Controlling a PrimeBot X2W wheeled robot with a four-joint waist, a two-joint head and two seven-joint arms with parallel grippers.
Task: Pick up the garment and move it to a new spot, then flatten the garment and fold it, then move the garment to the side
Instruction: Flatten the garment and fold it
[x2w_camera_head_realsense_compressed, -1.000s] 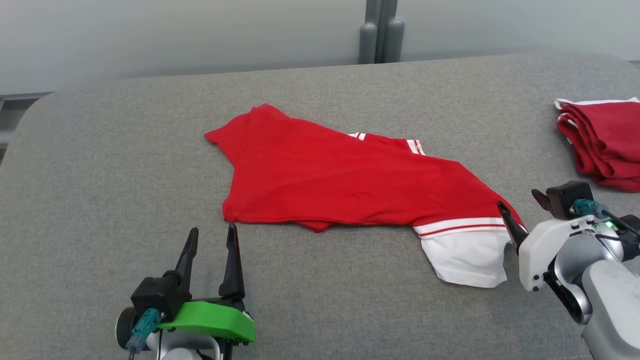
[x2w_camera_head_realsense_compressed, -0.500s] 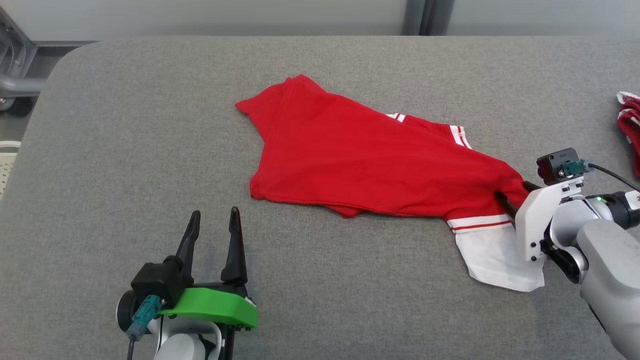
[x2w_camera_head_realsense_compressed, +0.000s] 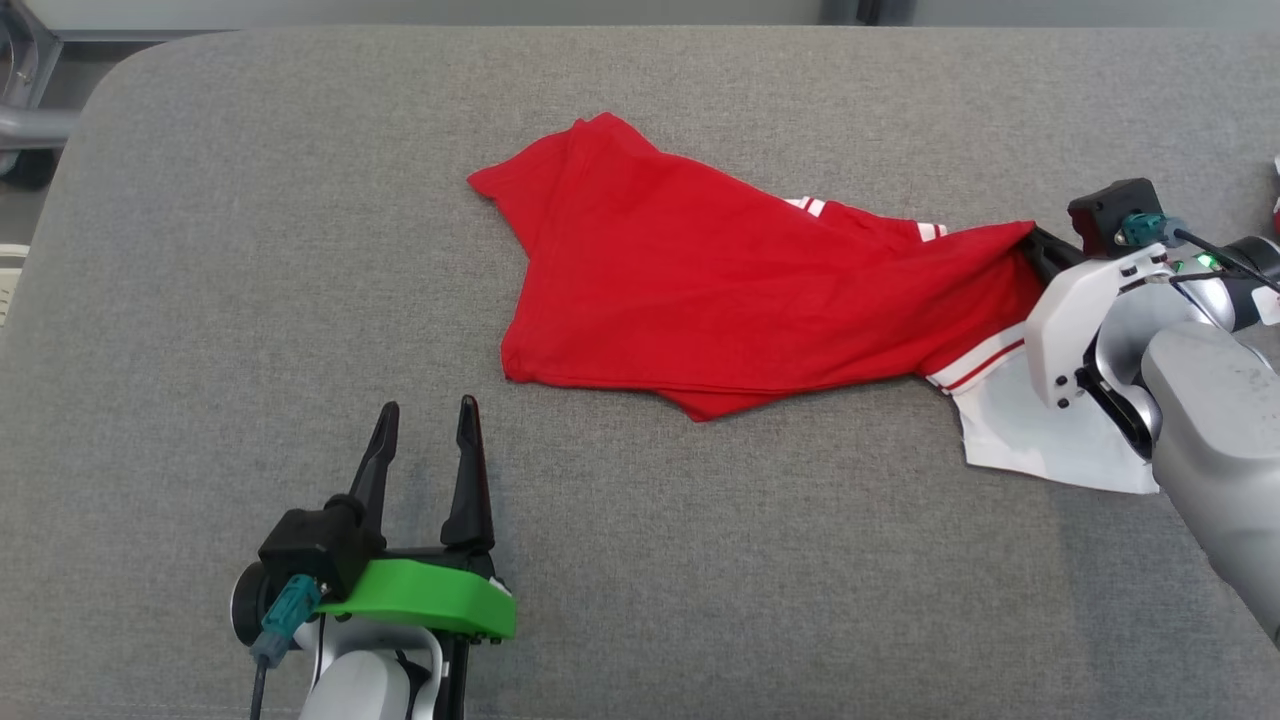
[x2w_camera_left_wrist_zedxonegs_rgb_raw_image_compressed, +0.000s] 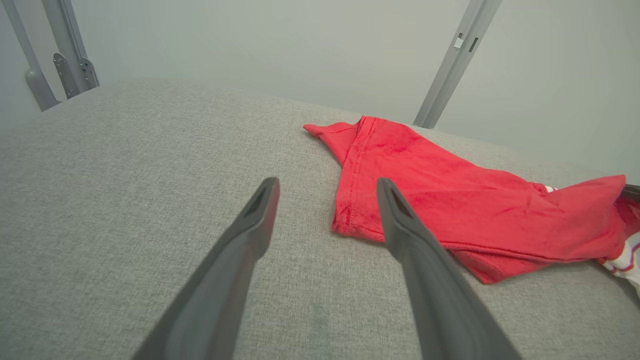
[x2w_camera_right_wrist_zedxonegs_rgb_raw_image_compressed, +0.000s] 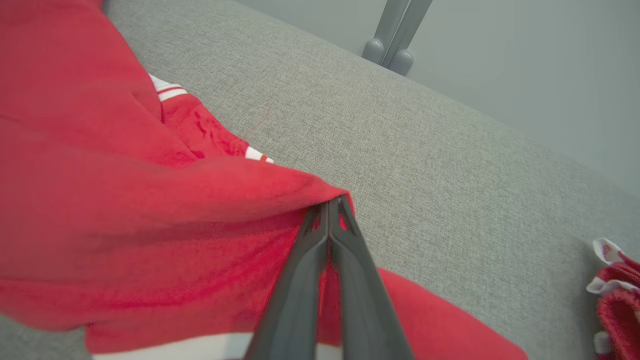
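The garment (x2w_camera_head_realsense_compressed: 700, 300) is a red shirt with white striped trim and a white sleeve (x2w_camera_head_realsense_compressed: 1040, 440), spread on the grey padded table (x2w_camera_head_realsense_compressed: 250, 250). My right gripper (x2w_camera_head_realsense_compressed: 1035, 245) is shut on the garment's right edge and holds that edge lifted, so the cloth stretches towards it. In the right wrist view the two fingers (x2w_camera_right_wrist_zedxonegs_rgb_raw_image_compressed: 320, 260) meet with a fold of red garment (x2w_camera_right_wrist_zedxonegs_rgb_raw_image_compressed: 150, 200) pinched at the right gripper (x2w_camera_right_wrist_zedxonegs_rgb_raw_image_compressed: 331, 205) tips. My left gripper (x2w_camera_head_realsense_compressed: 425, 420) stands open near the table's front, left of the garment's lower corner and apart from it. The left wrist view shows the left gripper (x2w_camera_left_wrist_zedxonegs_rgb_raw_image_compressed: 327, 187) with the garment (x2w_camera_left_wrist_zedxonegs_rgb_raw_image_compressed: 450, 200) just beyond.
Another red and white garment (x2w_camera_right_wrist_zedxonegs_rgb_raw_image_compressed: 617, 290) lies bunched at the table's far right, seen in the right wrist view. Grey metal posts (x2w_camera_right_wrist_zedxonegs_rgb_raw_image_compressed: 395, 30) stand behind the table's back edge. A metal frame (x2w_camera_head_realsense_compressed: 20, 90) stands off the table's left corner.
My right gripper has closed on the garment's right edge and raised it, pulling the cloth towards the table's far side. The head camera has tilted down. The left arm has stayed put.
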